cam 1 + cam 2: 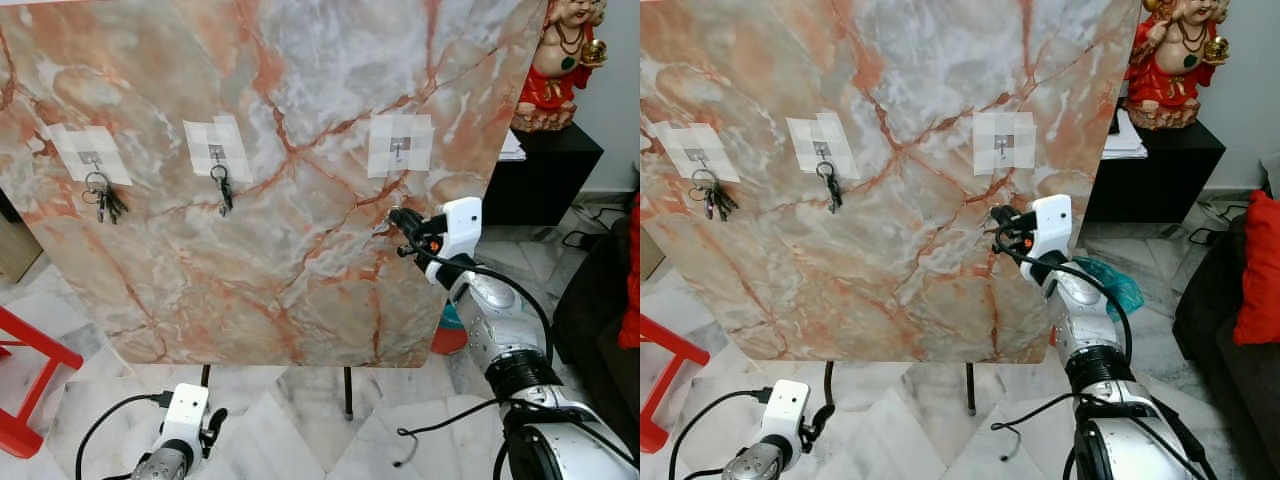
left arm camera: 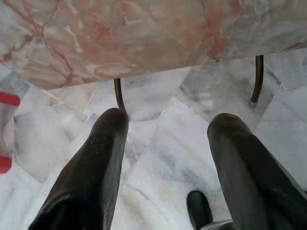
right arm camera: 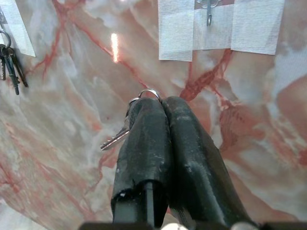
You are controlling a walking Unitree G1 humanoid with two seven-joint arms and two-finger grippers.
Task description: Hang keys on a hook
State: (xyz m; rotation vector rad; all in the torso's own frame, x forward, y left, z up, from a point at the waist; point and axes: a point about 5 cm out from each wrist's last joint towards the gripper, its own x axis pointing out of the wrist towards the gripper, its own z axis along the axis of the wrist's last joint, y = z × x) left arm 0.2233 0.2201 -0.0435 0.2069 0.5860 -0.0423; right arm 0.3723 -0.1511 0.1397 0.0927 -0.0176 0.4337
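Big pink-and-white veined marble panel standing upright on thin dark legs over the pale marble floor, and three small metal hooks taped onto it. The left hook carries a bunch of keys, the middle hook carries another dark bunch, and the right-hand hook on its white tape patch is bare. That's the target! The right gripper is up at the panel just below that bare hook, black fingers pressed together, pinching a silver key ring with a key dangling off to one side. The left gripper hangs low over the floor, fingers spread, holding nothing. The risk, as I read it: the ring peeks only slightly past the fingertips, so it could miss or glance off the hook's prong, and a release too soon drops the keys to the floor. The hook's tip is tiny and hard to make out, and the ring is largely hidden by the fingers.
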